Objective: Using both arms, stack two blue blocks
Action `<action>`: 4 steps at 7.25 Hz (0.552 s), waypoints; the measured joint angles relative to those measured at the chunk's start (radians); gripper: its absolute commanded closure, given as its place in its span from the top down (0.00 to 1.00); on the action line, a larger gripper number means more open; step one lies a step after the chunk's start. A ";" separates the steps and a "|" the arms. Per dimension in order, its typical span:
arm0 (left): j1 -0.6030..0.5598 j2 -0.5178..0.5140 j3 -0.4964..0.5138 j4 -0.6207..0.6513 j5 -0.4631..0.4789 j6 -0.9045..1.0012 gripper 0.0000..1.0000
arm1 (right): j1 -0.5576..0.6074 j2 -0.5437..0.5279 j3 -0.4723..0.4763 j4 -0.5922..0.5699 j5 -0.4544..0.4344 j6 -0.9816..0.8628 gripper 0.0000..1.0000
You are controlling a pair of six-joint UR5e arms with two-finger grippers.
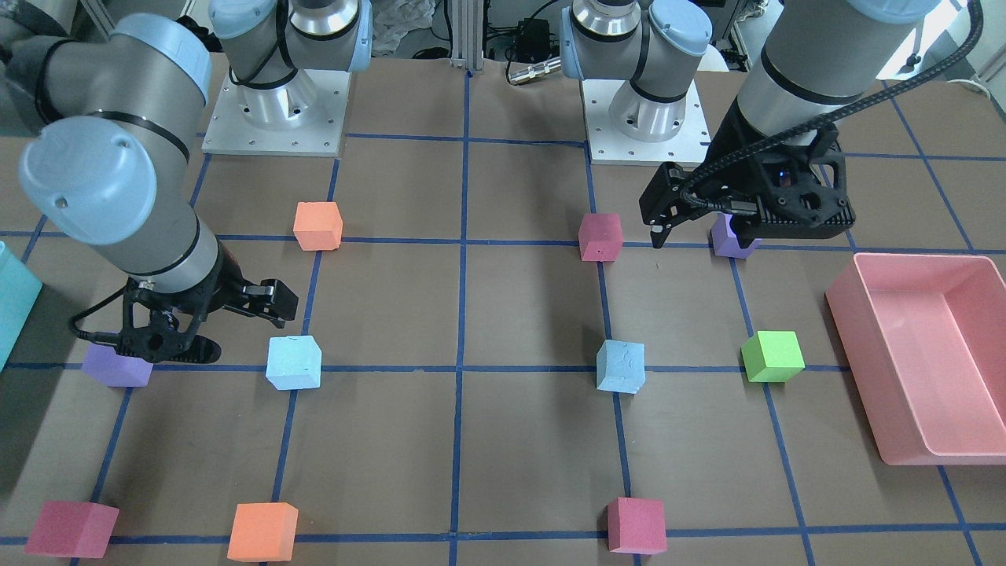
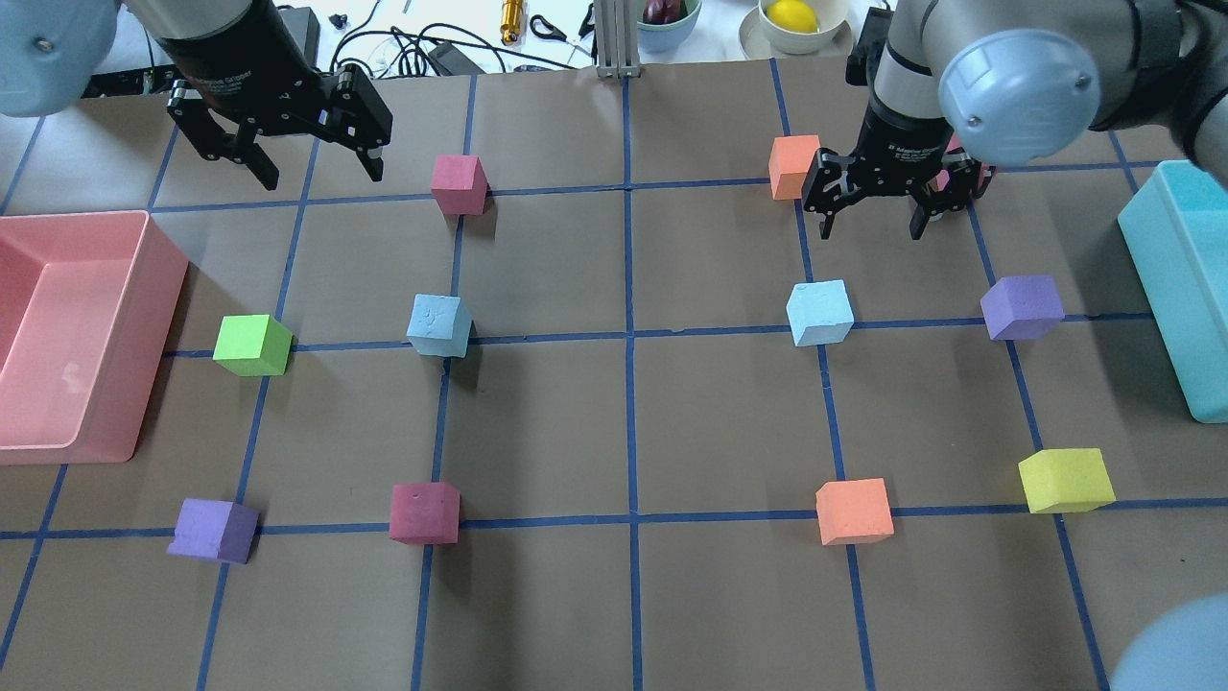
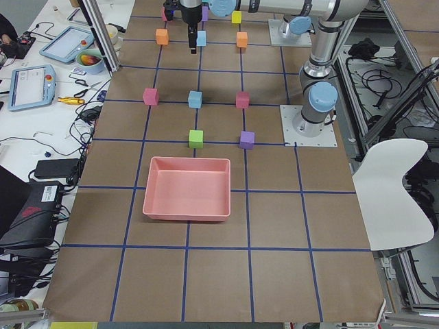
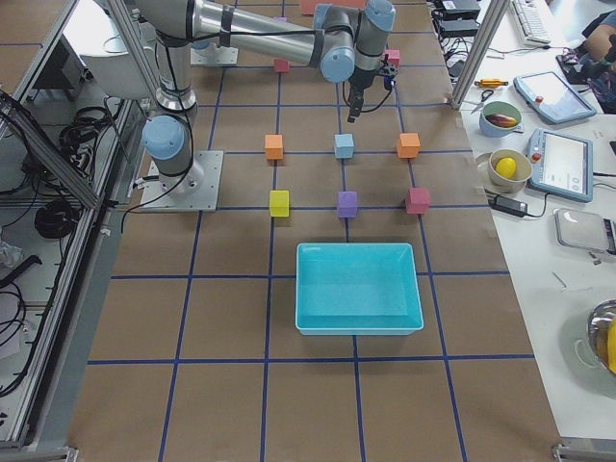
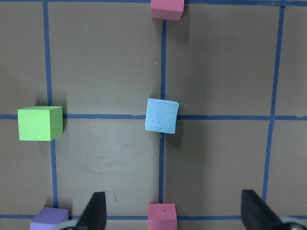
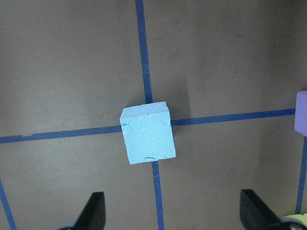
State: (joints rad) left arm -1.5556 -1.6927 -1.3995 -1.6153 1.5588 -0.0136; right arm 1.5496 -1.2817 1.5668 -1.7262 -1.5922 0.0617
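Observation:
Two pale blue blocks sit apart on the table, each on a blue tape line. One is left of centre [image 2: 439, 326] and one is right of centre [image 2: 819, 313]. My left gripper [image 2: 321, 175] is open and empty, raised above the table, roughly over the left blue block. The left wrist view shows that block [image 5: 161, 115] ahead of the spread fingers [image 5: 96, 213]. My right gripper [image 2: 871, 228] is open and empty, raised just beyond the right blue block. The right wrist view shows that block [image 6: 147, 132] between and ahead of the fingers [image 6: 93, 213].
A pink bin [image 2: 163, 288] stands at the left edge and a teal bin [image 2: 1175, 288] at the right. Green [image 2: 252, 345], purple [image 2: 1023, 307], red [image 2: 459, 184], orange [image 2: 854, 511] and yellow [image 2: 1065, 480] cubes lie on the grid around the blue blocks.

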 measured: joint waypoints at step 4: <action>0.000 0.001 -0.001 0.000 0.000 0.003 1.00 | -0.001 0.060 0.154 -0.261 0.014 0.000 1.00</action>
State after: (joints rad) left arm -1.5555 -1.6920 -1.4000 -1.6153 1.5590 -0.0109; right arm 1.5489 -1.2221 1.7208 -1.9873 -1.5779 0.0613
